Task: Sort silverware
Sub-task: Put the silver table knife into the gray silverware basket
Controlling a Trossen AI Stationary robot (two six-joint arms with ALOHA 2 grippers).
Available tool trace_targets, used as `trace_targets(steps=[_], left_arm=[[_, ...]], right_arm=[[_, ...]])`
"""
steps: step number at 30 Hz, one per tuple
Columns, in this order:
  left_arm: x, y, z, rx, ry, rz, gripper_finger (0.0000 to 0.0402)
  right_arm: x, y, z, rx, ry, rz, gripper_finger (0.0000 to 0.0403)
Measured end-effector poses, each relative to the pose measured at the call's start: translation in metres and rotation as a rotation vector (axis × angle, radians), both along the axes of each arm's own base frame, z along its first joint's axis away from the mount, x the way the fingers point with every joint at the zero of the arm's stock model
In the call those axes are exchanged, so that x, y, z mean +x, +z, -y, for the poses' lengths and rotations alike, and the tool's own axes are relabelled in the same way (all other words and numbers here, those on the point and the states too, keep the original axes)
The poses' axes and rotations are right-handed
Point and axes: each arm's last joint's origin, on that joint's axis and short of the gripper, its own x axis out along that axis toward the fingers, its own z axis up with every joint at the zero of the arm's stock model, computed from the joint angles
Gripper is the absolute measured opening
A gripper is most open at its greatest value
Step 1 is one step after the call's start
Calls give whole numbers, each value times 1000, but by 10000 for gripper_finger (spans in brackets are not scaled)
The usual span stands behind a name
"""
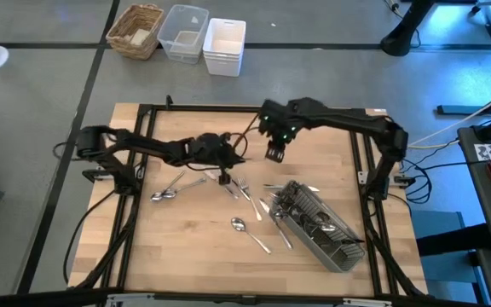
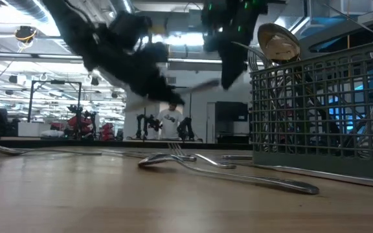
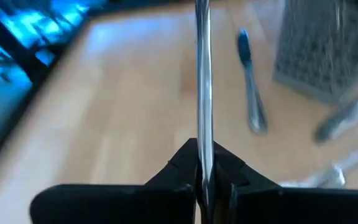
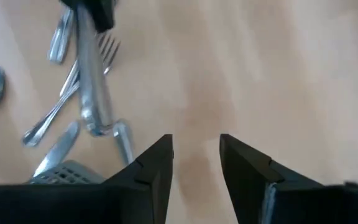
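Note:
Loose silverware lies across the middle of the wooden table: spoons (image 1: 164,194) (image 1: 239,224), and forks and knives (image 1: 244,192) (image 2: 225,169). More pieces, among them a spoon (image 2: 278,42), stand in the grey slatted caddy (image 1: 335,243) (image 2: 322,110) at the near right. My left gripper (image 1: 224,176) (image 3: 202,177) is above the pile, shut on one flat, slim piece of silverware (image 3: 202,74) (image 4: 92,81), likely a knife. My right gripper (image 1: 275,153) (image 4: 196,155) hangs open a little farther back and to the right, with nothing between its fingers. My left gripper pinches the slim silver piece (image 3: 203,155) partway along between its two fingers. The piece runs on forward from the fingertips, in line with them and edge-on in the left wrist view. It is lifted clear of the table (image 2: 199,85), slanting forward and up.
A wicker basket (image 1: 136,30), a clear bin (image 1: 183,32) and a white bin (image 1: 224,47) stand beyond the table's far edge. A black frame (image 1: 143,111) borders the table. Bare wood lies at the far right and near left. A person (image 2: 171,123) stands far off in the room.

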Motion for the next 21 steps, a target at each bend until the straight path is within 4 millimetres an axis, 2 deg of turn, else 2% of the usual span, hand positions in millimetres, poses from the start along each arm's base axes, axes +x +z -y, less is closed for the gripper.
trace_targets(steps=[4, 9, 16, 21], left_arm=[[-3, 38, 7, 73, 13, 28, 6], [9, 99, 29, 264, -25, 132, 4], [36, 163, 70, 644, -82, 224, 7], [72, 183, 102, 921, -156, 273, 5]], right_arm=[[-20, 55, -3, -139, -25, 83, 134], [-60, 115, -13, -285, -95, 225, 134], [-135, 173, -37, -330, -223, 464, 134], [-180, 197, -52, -283, -331, 630, 134]])
